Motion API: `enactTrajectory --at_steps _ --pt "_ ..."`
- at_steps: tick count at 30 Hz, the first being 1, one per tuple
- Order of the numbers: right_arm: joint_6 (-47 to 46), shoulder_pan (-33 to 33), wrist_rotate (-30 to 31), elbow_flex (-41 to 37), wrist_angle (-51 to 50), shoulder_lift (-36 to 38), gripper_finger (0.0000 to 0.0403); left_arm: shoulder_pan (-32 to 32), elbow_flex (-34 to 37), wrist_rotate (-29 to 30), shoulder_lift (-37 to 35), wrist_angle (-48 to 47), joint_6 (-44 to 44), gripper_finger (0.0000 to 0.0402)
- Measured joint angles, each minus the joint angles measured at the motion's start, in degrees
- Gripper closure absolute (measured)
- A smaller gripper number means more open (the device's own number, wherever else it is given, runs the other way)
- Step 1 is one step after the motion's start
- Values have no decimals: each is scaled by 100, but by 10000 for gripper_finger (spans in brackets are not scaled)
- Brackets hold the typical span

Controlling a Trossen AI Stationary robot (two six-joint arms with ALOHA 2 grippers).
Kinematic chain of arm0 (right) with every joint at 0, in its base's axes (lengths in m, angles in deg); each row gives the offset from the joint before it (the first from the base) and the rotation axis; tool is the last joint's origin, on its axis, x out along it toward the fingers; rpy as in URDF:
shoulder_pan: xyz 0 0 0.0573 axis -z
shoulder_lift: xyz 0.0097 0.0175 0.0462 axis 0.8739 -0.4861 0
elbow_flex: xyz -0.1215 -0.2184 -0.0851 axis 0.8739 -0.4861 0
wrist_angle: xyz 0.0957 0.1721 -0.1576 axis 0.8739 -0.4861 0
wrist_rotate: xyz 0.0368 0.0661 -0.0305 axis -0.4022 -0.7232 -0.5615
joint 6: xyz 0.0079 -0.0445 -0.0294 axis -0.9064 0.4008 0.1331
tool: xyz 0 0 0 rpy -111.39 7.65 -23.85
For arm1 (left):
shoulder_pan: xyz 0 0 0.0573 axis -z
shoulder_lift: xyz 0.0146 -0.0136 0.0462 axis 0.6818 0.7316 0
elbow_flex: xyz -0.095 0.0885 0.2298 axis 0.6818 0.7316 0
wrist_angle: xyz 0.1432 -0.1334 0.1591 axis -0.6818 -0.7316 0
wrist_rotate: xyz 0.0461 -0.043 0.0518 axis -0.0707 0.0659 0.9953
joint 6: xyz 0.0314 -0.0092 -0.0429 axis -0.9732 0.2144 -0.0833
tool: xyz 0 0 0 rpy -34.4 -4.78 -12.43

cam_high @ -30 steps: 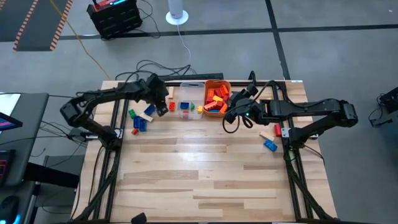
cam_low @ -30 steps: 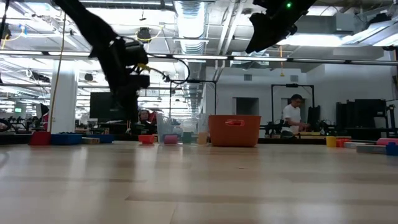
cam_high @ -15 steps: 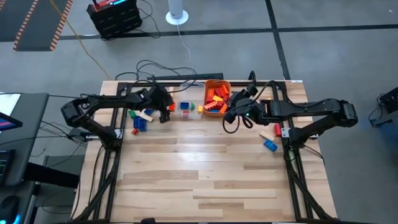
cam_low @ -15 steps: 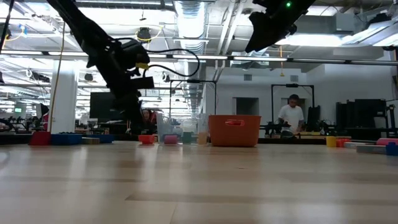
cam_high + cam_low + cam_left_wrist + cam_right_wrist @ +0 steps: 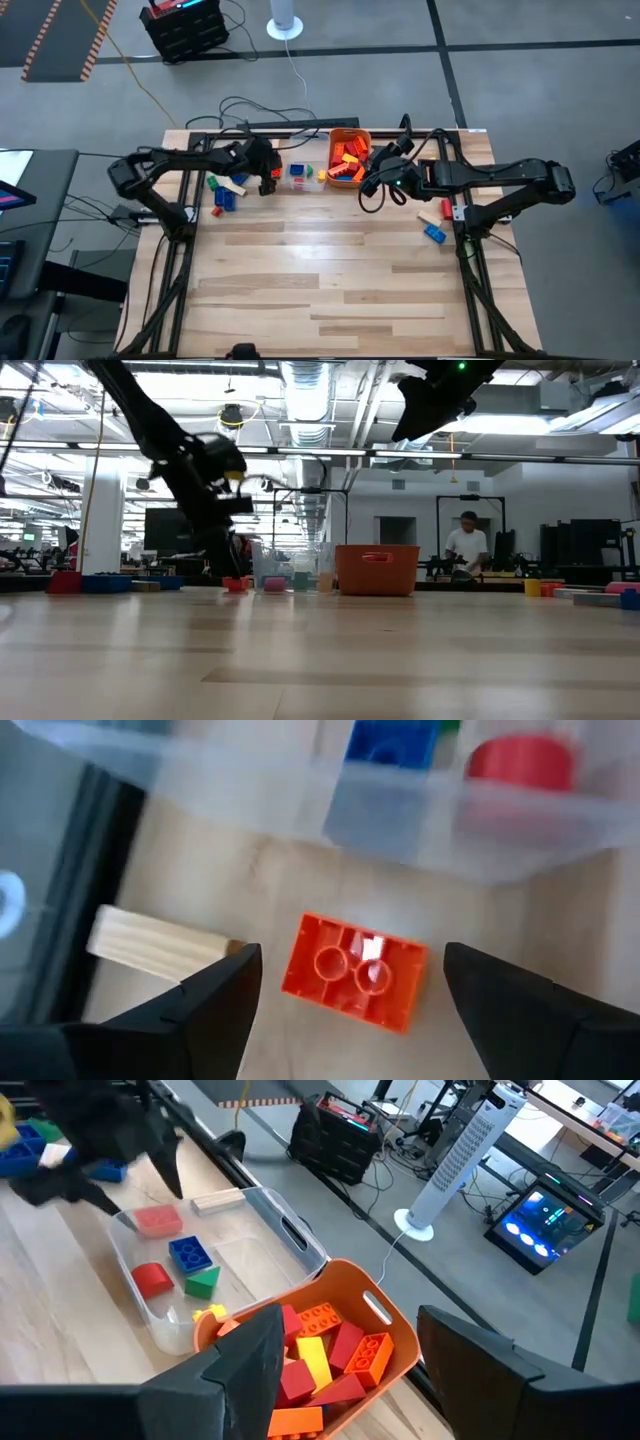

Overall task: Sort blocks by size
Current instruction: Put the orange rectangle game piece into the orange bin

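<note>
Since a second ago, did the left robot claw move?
Yes. In the high view the left gripper has shifted a little and still hangs beside the clear tub, over a red block.

The worktop (image 5: 330, 270) is showing pale wood planks with a light grain. At its twelve o'clock edge the orange tub (image 5: 349, 137) is glowing bright orange, filled with red, orange and yellow blocks (image 5: 320, 1355). Beside it at nine o'clock, the clear tub (image 5: 250, 1240) is looking frosted and colourless, holding a blue block (image 5: 189, 1253), a red piece (image 5: 151, 1278), a green wedge (image 5: 203, 1283) and a yellow block (image 5: 154, 1220). An orange-red studded brick (image 5: 352, 972) is lying on the bare wood next to a plain wooden bar (image 5: 160, 941). Both arms are appearing black. A blue block (image 5: 435, 234) is sitting at three o'clock, with blue and green blocks (image 5: 225, 190) at nine.
</note>
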Motion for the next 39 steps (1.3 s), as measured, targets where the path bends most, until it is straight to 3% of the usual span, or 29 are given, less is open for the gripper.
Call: enactTrajectory --at_steps 5,12,16,21,23,30,39 --pt "-2 -62 2 0 -61 0 143 -9 -445 228 735 -133 -16 93" --pt "48 -68 -4 0 -72 0 143 -9 -869 297 937 -781 96 98" --pt "48 -49 -4 0 -79 0 143 -8 -956 295 947 -985 127 131" --pt "50 -55 -4 0 -81 0 143 -5 -956 359 947 -1017 208 204" --pt "50 -55 -4 0 -86 0 143 -12 -956 385 943 -1058 296 208" --pt "22 -63 -2 0 -155 0 143 46 -997 362 516 -1896 587 208" --pt "-2 -63 0 0 -183 0 143 587 -1421 215 -518 -2195 597 202"
